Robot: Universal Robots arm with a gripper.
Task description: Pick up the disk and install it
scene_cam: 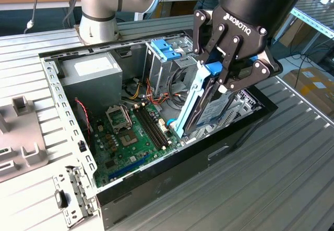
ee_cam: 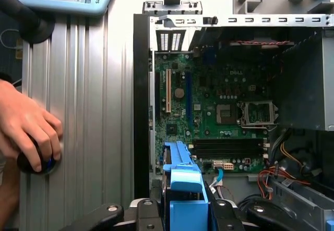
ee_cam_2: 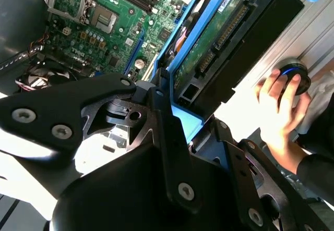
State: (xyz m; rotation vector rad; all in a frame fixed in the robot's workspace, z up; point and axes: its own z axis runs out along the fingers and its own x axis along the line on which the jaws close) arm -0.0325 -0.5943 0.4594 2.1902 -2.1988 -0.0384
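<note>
Claw: the claw (scene_cam: 222,77) is closed down to the carrier's thickness, clamped on the upper, blue-tabbed end of the disk
Disk: the disk (scene_cam: 204,108) hangs tilted from that hold, its lower end dipped inside the open computer case (scene_cam: 57,95) by the wall nearest the exterior view; whether it touches anything below I cannot tell
Handling: probably stiff and fairly heavy for its size, so held by one end it may swing or creep in the grip; the plastic frame looks smooth and could flex, and the bare circuit side (ee_cam_2: 219,33) is fragile
Where to hold: across the carrier's rails or the end tab, as now, never on the circuit face
Motherboard: the green motherboard (scene_cam: 135,132) lies flat on the case floor, just beside the disk's lower end
Drive cage: a metal drive cage (scene_cam: 163,51) with blue latches stands beyond the disk
Counter: the ribbed counter (scene_cam: 282,179) carries the case; a person's hand (ee_cam_2: 279,106) rests on a dark round knob (ee_cam_2: 293,75), apart from the case
</note>
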